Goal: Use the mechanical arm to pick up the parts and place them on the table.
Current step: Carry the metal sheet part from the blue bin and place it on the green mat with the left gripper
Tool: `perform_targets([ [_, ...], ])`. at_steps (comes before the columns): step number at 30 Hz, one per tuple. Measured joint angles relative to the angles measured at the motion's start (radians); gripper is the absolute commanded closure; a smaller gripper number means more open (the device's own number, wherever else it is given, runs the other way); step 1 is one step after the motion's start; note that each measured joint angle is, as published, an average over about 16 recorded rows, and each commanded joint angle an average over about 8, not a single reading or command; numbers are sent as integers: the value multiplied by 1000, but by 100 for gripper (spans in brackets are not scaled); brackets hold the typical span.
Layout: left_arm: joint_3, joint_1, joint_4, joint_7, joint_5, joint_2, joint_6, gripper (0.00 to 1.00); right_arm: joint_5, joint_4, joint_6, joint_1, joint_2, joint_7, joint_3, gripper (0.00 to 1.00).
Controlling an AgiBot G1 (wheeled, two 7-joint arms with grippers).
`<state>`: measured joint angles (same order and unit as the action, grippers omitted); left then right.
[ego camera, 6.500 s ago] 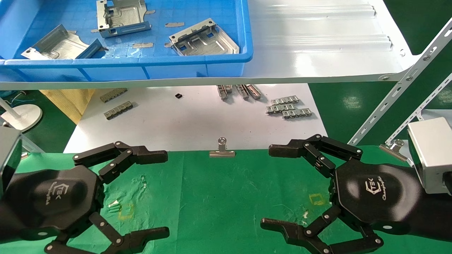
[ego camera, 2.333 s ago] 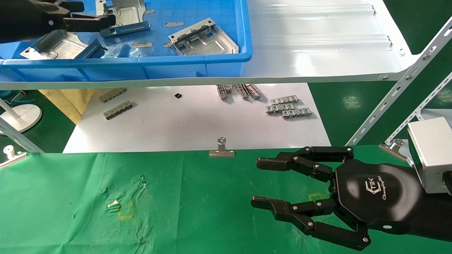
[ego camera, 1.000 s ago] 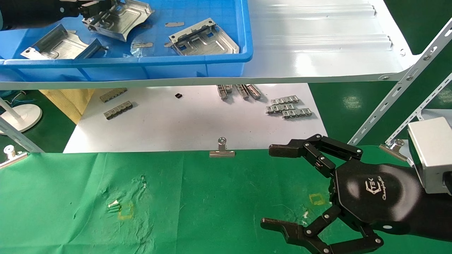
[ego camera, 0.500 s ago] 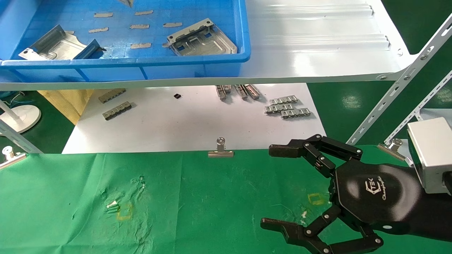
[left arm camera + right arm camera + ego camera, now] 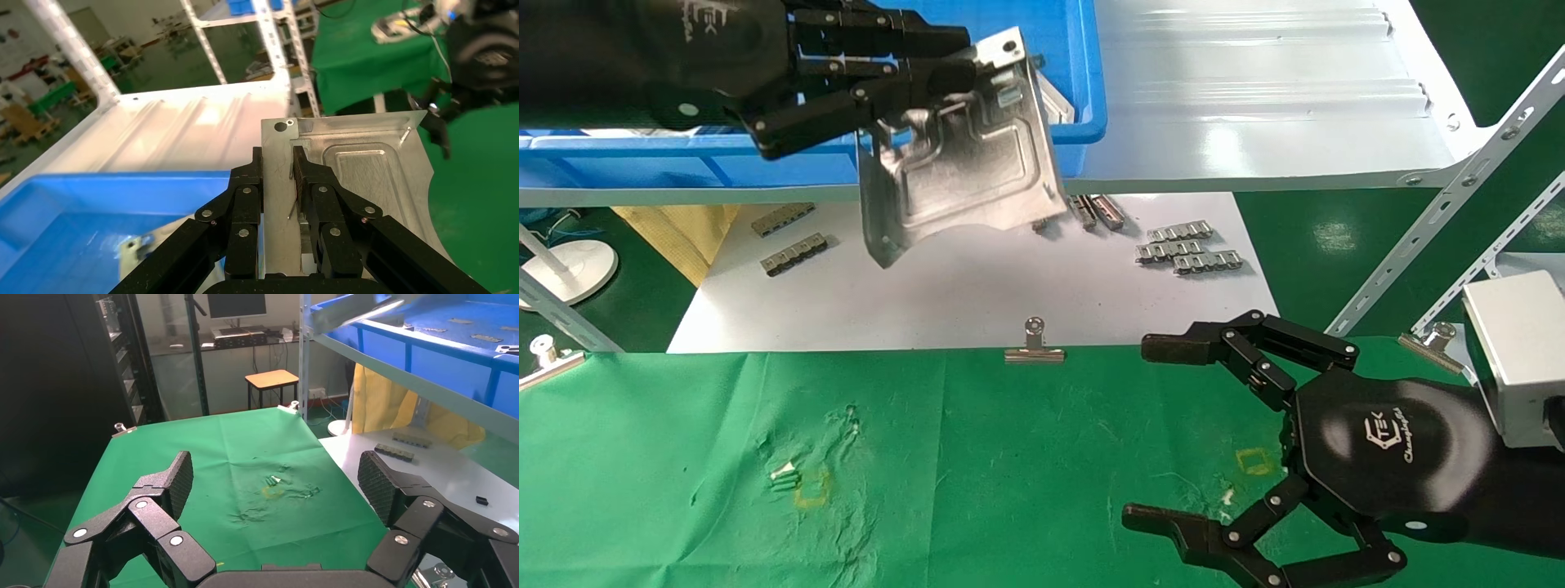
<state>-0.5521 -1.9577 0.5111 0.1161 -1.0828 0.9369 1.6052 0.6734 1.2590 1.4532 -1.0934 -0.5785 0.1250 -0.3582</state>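
Note:
My left gripper (image 5: 944, 57) is shut on one of the parts, a silvery stamped plate (image 5: 964, 155) with raised channels. It hangs tilted in the air over the front wall of the blue bin (image 5: 1083, 82) and the white board below. In the left wrist view the left gripper (image 5: 278, 164) clamps the plate's (image 5: 373, 184) bent flange edge between both pads. An edge of another part (image 5: 1054, 104) shows in the bin behind it. My right gripper (image 5: 1156, 433) hovers open and empty over the green table (image 5: 1009, 457), as the right wrist view confirms for the right gripper (image 5: 275, 478).
The bin sits on a glossy white shelf (image 5: 1254, 98). Below, a flat white board (image 5: 944, 286) carries ridged metal strips (image 5: 1185, 249). A binder clip (image 5: 1034, 347) pins the cloth's far edge. Yellow square marks (image 5: 811, 490) lie on the cloth. Perforated struts (image 5: 1434, 220) slope at right.
The left gripper took a plate from the bin, rose out of view, and now reappears nearer, holding the plate over the bin's front edge. The right gripper narrowed, then reopened.

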Motion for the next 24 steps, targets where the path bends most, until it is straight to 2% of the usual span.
perform_targets([
  [6,-116,65,238,-8,86,-97,-2,100,0,0,0,0,0,0,0,0],
  [12,-270,92,394,9,84,-178,-9,100,0,0,0,0,0,0,0,0],
  [18,-408,102,391,73,-1,-207,-31,100,0,0,0,0,0,0,0,0],
  [24,-487,140,293,166,-71,-198,-72,100,0,0,0,0,0,0,0,0],
])
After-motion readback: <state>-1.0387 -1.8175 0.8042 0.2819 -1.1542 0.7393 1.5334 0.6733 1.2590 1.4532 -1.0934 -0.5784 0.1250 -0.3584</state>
